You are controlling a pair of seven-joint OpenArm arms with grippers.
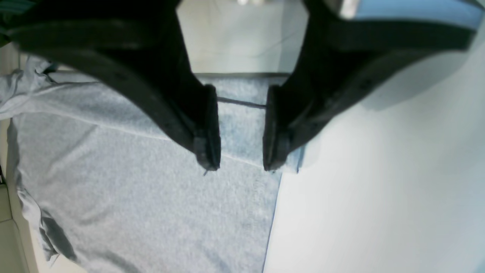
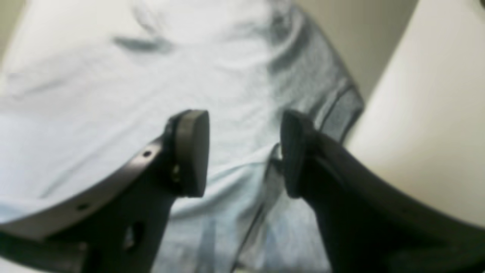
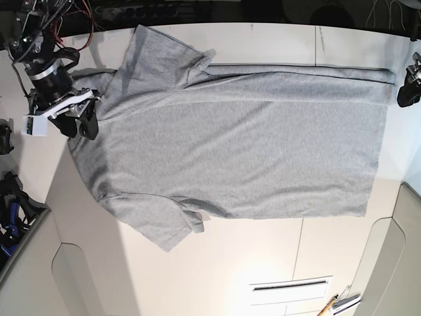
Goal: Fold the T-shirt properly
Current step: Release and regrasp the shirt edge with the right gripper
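Two claws released | left claw (image 1: 240, 167) over T-shirt (image 3: 237, 151) hem | right claw (image 2: 244, 151) above shoulder

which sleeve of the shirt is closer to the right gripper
The sleeve toward the far edge of the table, by the folded-over strip of the T-shirt. It lies nearer the right gripper than the other sleeve at the near edge.
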